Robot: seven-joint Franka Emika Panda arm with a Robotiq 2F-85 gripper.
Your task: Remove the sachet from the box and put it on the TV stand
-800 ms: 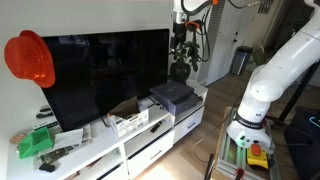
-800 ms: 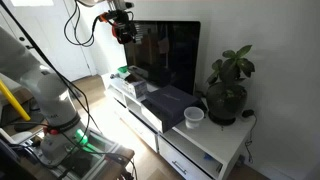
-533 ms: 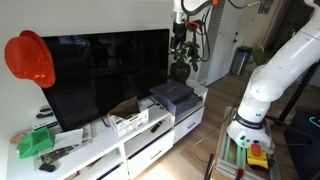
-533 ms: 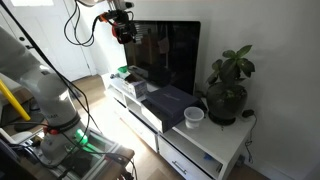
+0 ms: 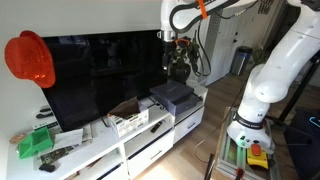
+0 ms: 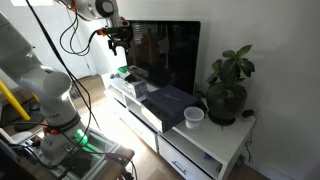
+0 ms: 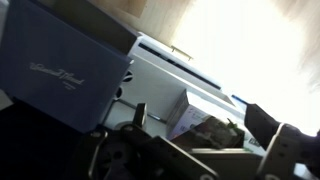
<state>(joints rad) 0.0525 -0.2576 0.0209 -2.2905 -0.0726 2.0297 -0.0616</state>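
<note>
While the gripper (image 5: 176, 44) hangs well above the dark grey flat box (image 5: 172, 93) in an exterior view, the small white open-top box (image 5: 129, 119), brown flap open, stands just beside it on the TV stand (image 5: 150, 142) worktop. In an exterior view the gripper (image 6: 120, 38) hovers beyond the grey box (image 6: 168, 100). The blurred wrist view shows spread fingers (image 7: 262, 122) and the white box (image 7: 200, 112) beside the grey one (image 7: 60, 65).

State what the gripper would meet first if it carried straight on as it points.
Probably the box, centred ahead in the wrist view. The gripper hangs well above it; depth is uncertain.
</note>
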